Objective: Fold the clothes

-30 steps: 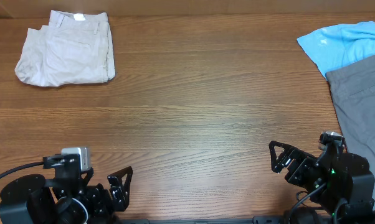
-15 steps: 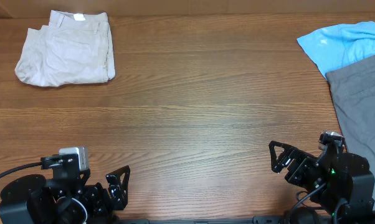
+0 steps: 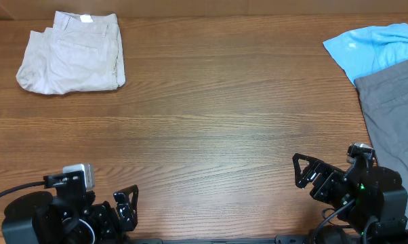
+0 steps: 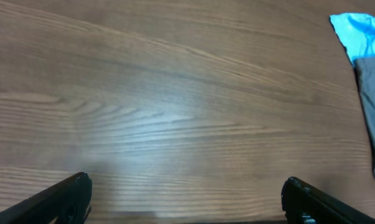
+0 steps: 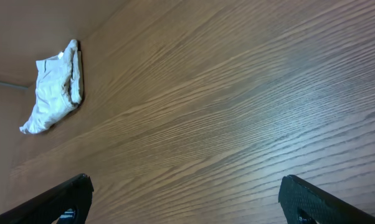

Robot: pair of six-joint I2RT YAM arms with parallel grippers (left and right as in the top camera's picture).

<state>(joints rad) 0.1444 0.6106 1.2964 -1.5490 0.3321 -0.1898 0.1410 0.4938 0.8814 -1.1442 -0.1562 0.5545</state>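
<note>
We are seeing the beige shorts (image 3: pixel 71 52) lying in the upper left of the overhead frame, folded into a soft, rumpled rectangle on the wood-grain table (image 3: pixel 224 115). We are holding the left gripper (image 3: pixel 126 198) at the lower left with its black fingers spread wide, and the right gripper (image 3: pixel 297 171) spread likewise at the lower right. Smooth grey shorts (image 3: pixel 394 115) and a crumpled light blue shirt (image 3: pixel 373 47) are lying at the right edge, well apart from the beige pair.

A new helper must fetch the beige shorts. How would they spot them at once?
On the wooden table, look to the far left corner. The beige shorts lie there alone, folded; the other garments, grey shorts and a light blue shirt, sit at the right edge.
</note>
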